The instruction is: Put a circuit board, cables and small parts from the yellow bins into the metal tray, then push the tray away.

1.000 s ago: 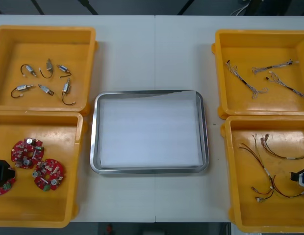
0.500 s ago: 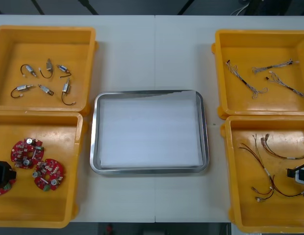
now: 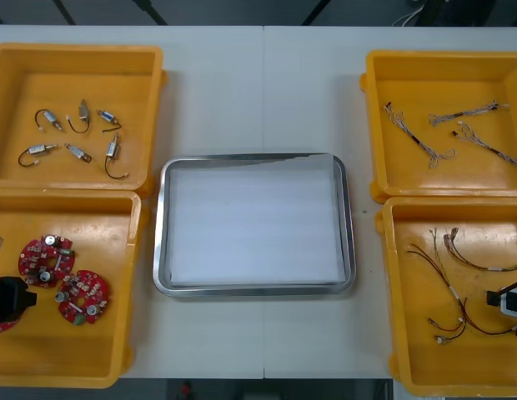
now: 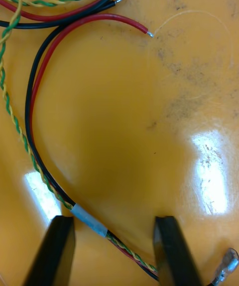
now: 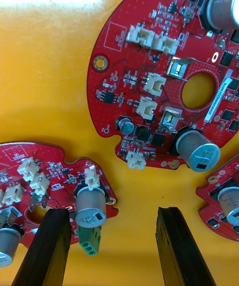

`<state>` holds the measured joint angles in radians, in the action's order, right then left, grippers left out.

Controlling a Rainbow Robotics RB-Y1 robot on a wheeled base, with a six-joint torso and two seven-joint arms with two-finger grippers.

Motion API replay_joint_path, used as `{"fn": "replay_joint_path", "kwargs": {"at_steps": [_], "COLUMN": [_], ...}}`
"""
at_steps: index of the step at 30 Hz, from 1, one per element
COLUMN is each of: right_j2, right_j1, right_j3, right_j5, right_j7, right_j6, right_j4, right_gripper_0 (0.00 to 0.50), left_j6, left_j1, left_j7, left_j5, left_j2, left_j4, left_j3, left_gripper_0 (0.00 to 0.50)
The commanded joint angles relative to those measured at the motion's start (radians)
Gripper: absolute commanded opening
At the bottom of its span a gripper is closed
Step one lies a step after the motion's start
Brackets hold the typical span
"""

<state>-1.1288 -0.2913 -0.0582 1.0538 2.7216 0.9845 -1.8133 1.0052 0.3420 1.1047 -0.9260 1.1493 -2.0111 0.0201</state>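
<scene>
Between the open fingers of the left end effector (image 5: 110, 214) sits the edge of a round red circuit board (image 5: 55, 186). Its grey capacitor (image 5: 91, 211) and green terminal block (image 5: 89, 243) are inside the gap, while most of that board lies out past one finger. A second board (image 5: 164, 67) lies ahead of the fingertips and a third board (image 5: 224, 201) just outside the other finger. The jaws stand wide and hold nothing. The step in hand looks like a paired pick. For this arm the sound move would be to slide toward the nearest board until its rim is squarely in the gap, then close on bare rim rather than on the capacitor, which could slip or bend. The right end effector (image 4: 114, 221) is likewise spread wide and empty, low over a red, black and green-yellow cable (image 4: 31, 116) whose white sleeve (image 4: 89, 218) crosses the gap close to one finger. Centring on that sleeve, going down to the floor of the yellow bin (image 4: 149, 116) and lifting slowly should stop neighbouring strands dragging along. Each load then belongs in the metal tray (image 3: 257, 289), which holds nothing yet and sits on the bench (image 3: 217, 92) between the two end effectors, a little farther out.
</scene>
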Motion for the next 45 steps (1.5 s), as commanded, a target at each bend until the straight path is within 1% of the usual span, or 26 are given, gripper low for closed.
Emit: {"fn": "replay_joint_path", "kwargs": {"at_steps": [1, 2, 4, 8, 14, 20, 24, 27, 34, 38, 42, 45], "right_j2": [-0.006, -0.003, -0.003, -0.003, -0.005, -0.005, -0.003, -0.002, 0.023, 0.037, 0.037, 0.044], "right_j1": [0.004, 0.003, 0.003, 0.001, 0.003, 0.003, 0.003, 0.003, 0.012, 0.038, 0.083, 0.124], "right_j3": [-0.020, -0.020, -0.020, -0.020, 0.003, 0.095, 0.173, 0.215, 0.331, 0.370, 0.386, 0.394], "right_j5": [-0.009, -0.009, -0.011, -0.011, 0.000, 0.008, 0.025, 0.037, 0.138, 0.175, 0.196, 0.196], "right_j7": [-0.016, -0.016, -0.016, -0.016, -0.016, -0.016, -0.016, -0.016, -0.016, -0.016, -0.016, -0.022], "right_j6": [0.003, 0.003, 0.005, 0.008, 0.025, 0.134, 0.223, 0.264, 0.375, 0.416, 0.471, 0.513], "right_j4": [-0.006, -0.006, -0.006, -0.006, -0.021, -0.084, -0.129, -0.155, -0.173, -0.173, -0.173, -0.173], "right_gripper_0": [0.145, 0.090, 0.032, 0.000, 0.000, 0.000, 0.000, 0.000, 0.000, 0.000, 0.000, 0.000], "left_j6": [-0.011, -0.011, -0.011, -0.007, -0.003, -0.003, -0.003, -0.003, -0.003, -0.003, -0.003, -0.003], "left_j1": [-0.017, -0.018, -0.020, -0.020, -0.020, -0.021, -0.023, -0.021, -0.023, -0.024, -0.024, -0.029], "left_j7": [0.006, 0.006, 0.006, 0.009, 0.011, 0.006, 0.003, 0.001, -0.002, -0.002, -0.002, -0.002], "left_j5": [0.009, 0.009, 0.009, 0.001, 0.001, 0.000, 0.001, 0.001, 0.001, 0.001, 0.001, 0.001], "left_j2": [-0.011, -0.011, -0.010, -0.010, -0.011, -0.011, -0.011, -0.011, -0.011, -0.011, -0.011, -0.011], "left_j4": [0.002, 0.003, 0.008, 0.012, 0.014, 0.014, 0.015, 0.015, 0.020, 0.022, 0.022, 0.025], "left_j3": [0.004, 0.004, 0.006, 0.006, 0.006, 0.006, 0.006, 0.004, 0.006, 0.006, 0.006, 0.006], "left_gripper_0": [0.500, 0.500, 0.500, 0.500, 0.500, 0.500, 0.500, 0.500, 0.500, 0.500, 0.500, 0.500]}}
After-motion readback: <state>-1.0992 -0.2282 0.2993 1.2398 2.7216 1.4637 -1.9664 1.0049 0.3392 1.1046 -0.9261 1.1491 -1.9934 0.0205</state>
